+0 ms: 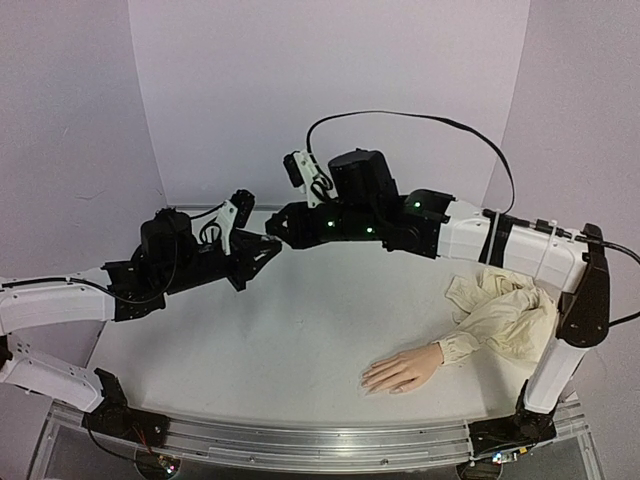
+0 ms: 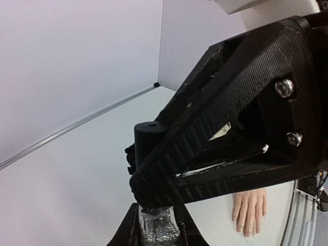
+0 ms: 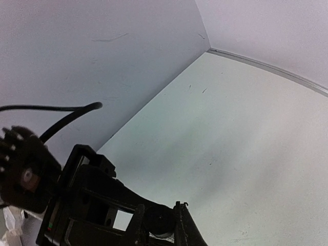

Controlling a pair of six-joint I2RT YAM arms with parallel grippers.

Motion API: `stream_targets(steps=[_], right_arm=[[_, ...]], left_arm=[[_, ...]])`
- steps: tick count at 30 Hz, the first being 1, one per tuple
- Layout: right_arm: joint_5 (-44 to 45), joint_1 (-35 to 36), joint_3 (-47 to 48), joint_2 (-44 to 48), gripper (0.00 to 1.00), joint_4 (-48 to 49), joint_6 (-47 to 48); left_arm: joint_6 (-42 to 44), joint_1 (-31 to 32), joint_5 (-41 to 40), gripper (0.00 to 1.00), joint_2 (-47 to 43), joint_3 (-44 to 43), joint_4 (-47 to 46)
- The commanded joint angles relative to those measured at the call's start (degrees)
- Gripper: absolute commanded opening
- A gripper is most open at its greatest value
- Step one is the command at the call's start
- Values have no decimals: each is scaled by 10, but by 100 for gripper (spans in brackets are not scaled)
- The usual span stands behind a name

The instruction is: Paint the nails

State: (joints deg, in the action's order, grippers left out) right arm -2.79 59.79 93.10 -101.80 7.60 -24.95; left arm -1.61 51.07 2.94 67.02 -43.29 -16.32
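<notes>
Black left fingers (image 2: 127, 231) pinch a glitter bottle (image 2: 160, 229), right fingers (image 2: 230, 128) clamp its black cap (image 2: 148, 134); left arm (image 1: 170, 265) and right arm (image 1: 400, 225) stretch level, meeting upper centre; nails (image 1: 367, 380) lie lower right on the tabletop (image 1: 300, 340)

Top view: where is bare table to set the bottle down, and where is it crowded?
Barest: the table's middle, between the left gripper and right gripper, both on the bottle, and the mannequin hand. Also front left, between left arm and front rail. Crowded: right side, with hand, cream sleeve, right arm.
</notes>
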Motion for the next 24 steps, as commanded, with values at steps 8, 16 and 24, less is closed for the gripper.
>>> stream_targets(steps=[8, 16, 24], right_arm=[[-611, -16, -55, 53, 0, 24, 183], [-620, -12, -73, 70, 0, 3, 202], [-427, -18, -98, 122, 43, -8, 215]], left_arm=[[-98, -73, 561, 0, 26, -72, -39], [-81, -73, 644, 0, 40, -84, -39], [-45, -73, 502, 0, 19, -63, -29]])
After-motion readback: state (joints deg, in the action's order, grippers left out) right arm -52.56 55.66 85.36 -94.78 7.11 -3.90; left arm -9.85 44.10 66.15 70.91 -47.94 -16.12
